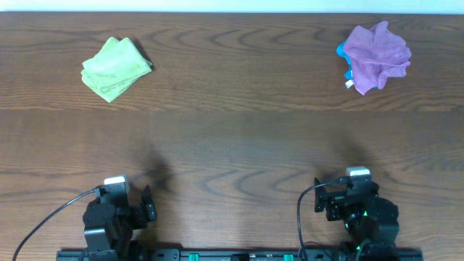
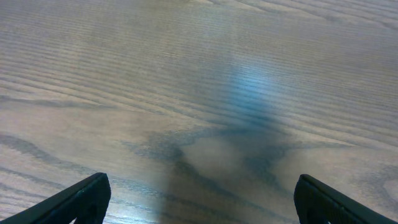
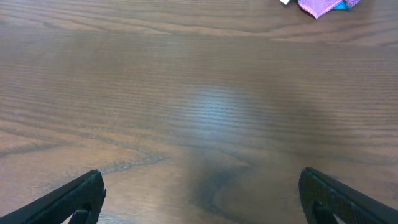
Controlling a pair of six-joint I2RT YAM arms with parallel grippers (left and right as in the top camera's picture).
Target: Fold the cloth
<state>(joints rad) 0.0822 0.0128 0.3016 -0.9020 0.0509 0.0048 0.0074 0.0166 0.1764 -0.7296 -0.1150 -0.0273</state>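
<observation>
A crumpled purple cloth (image 1: 377, 54) lies at the far right of the wooden table, on top of a blue cloth (image 1: 343, 58) whose edge peeks out at its left. Its near edge also shows at the top of the right wrist view (image 3: 318, 6). A green cloth (image 1: 114, 67), folded into a rough square, lies at the far left. My left gripper (image 2: 200, 198) is open and empty over bare wood near the front edge. My right gripper (image 3: 202, 196) is also open and empty over bare wood, far in front of the purple cloth.
Both arms (image 1: 116, 214) (image 1: 359, 210) sit low at the table's front edge, left and right. A wide stretch of bare wood (image 1: 232, 138) lies between the arms and the cloths at the back.
</observation>
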